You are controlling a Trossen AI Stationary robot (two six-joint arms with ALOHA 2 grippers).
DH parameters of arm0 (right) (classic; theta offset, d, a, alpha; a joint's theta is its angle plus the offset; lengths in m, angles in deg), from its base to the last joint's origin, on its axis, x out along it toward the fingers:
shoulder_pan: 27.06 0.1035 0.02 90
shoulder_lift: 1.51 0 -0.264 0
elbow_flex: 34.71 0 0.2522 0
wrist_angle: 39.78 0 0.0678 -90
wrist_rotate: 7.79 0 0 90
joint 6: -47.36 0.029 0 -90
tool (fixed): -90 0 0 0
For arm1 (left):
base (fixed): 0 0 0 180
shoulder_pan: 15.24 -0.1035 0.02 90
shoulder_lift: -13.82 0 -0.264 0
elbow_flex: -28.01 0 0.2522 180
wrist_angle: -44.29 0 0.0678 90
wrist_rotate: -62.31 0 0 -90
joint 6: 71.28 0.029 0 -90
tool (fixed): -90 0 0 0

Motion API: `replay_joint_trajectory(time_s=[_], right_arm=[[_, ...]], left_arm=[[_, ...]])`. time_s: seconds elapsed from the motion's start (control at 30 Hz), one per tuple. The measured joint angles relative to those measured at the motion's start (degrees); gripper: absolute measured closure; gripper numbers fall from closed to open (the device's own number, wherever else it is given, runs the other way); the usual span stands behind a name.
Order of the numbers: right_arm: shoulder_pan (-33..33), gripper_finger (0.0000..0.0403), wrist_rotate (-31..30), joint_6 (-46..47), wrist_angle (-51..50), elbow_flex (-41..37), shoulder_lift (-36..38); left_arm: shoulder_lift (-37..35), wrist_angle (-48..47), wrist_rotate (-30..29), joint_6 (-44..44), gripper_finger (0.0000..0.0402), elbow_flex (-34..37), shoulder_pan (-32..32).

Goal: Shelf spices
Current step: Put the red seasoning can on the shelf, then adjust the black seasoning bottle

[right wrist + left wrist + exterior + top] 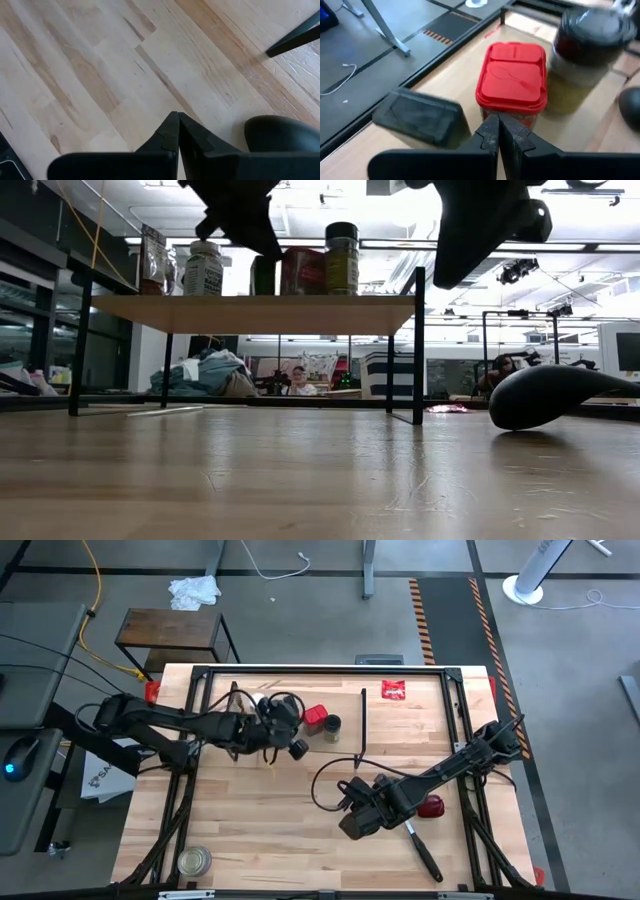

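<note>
1. The shelf (250,312) sits in the upper middle of the high view; in the low view its plywood top runs across the upper left and centre on thin black legs.
2. The spices stand in a row on that top: a white-capped jar (203,268), a red tin (512,75) and a dark-lidded glass jar (341,258). A small black box (417,116) sits just beside the tin in the left wrist view. The brown bottle may be hidden behind the arm; I cannot pick it out.
3. The left gripper (497,135) hovers over the shelf, right at the red tin, fingers pressed together and holding nothing.
4. The right gripper (177,131) hangs over bare table in the lower right of the high view, fingers also pinched together and empty, near a black-handled tool (422,850).
5. These containers look small, light and rigid. The tin's flat sides offer a sure hold below the lid. The glass jars are likely slick and breakable, so grip the body across its width, not the cap.
</note>
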State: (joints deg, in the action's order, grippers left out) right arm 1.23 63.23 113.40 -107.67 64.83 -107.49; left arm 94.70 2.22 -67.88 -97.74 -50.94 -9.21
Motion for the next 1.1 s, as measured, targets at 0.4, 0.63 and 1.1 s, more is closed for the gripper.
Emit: replay_joint_trajectory(time_s=[0.4,0.63,1.1], right_arm=[[3.9,0.0403,-5.3,6.0,-7.8,0.0,2.2],[0.2,0.0403,-12.5,3.3,3.7,0.0,3.9],[-18.1,0.0403,-5.9,-20.7,16.2,0.0,4.2]], left_arm=[[-7.9,-14.4,3.1,-3.0,0.0401,-4.7,11.6],[-13.9,-27.7,-9.2,-22.5,0.0401,-3.8,24.7],[-19.5,-28.8,-14.3,-42.7,0.0401,1.9,43.2]])
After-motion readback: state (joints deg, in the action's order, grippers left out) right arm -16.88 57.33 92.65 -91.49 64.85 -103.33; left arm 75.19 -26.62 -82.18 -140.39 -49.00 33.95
